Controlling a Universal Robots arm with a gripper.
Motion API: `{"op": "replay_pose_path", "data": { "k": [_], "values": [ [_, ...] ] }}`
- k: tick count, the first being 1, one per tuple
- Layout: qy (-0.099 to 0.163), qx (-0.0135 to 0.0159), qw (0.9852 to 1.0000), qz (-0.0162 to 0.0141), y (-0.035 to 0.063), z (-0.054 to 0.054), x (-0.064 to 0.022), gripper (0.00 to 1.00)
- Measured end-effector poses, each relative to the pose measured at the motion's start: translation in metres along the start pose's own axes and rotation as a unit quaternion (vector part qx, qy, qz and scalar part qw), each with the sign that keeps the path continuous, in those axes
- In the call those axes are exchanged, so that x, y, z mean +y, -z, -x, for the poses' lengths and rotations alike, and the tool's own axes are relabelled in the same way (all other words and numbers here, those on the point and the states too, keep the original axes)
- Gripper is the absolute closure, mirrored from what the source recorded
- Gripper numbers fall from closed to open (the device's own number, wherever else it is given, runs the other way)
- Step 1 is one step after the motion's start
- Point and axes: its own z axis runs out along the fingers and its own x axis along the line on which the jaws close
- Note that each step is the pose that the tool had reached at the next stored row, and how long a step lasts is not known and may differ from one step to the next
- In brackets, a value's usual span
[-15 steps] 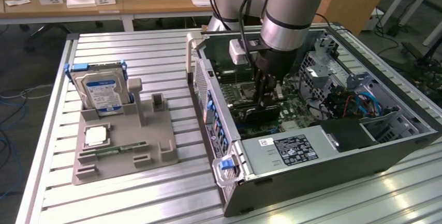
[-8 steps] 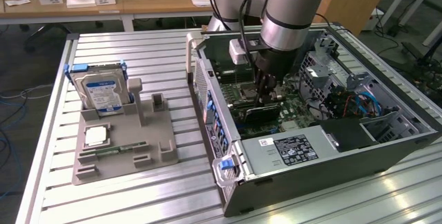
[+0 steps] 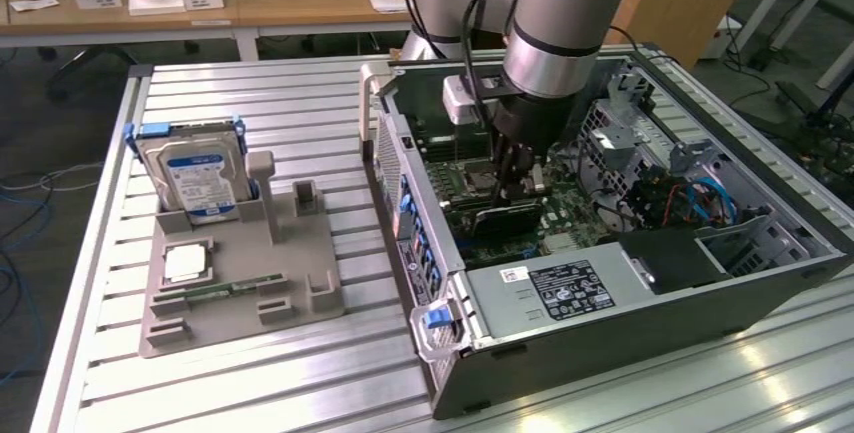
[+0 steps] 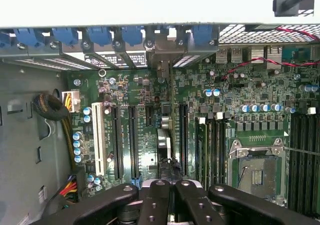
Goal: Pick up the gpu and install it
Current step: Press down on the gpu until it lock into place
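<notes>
Gripper (image 3: 514, 191) lowered into open case (image 3: 747, 293), fingers (image 4: 187, 205) clamped on gpu (image 3: 505, 218), card held edge-down over motherboard (image 4: 150, 110) slots

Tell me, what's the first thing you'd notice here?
The big grey arm reaching down into the open computer case, with its end effector shut on the gpu above the green motherboard. On the exterior view's left, a hard drive stands upright in a grey holder.
</notes>
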Motion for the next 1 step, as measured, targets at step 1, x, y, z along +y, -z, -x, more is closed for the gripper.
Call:
{"op": "replay_pose_path", "data": {
  "k": [1],
  "values": [
    [0.000, 0.0000, 1.0000, 0.0000, 0.0000, 0.0000, 0.0000, 0.89]
  ]
}}
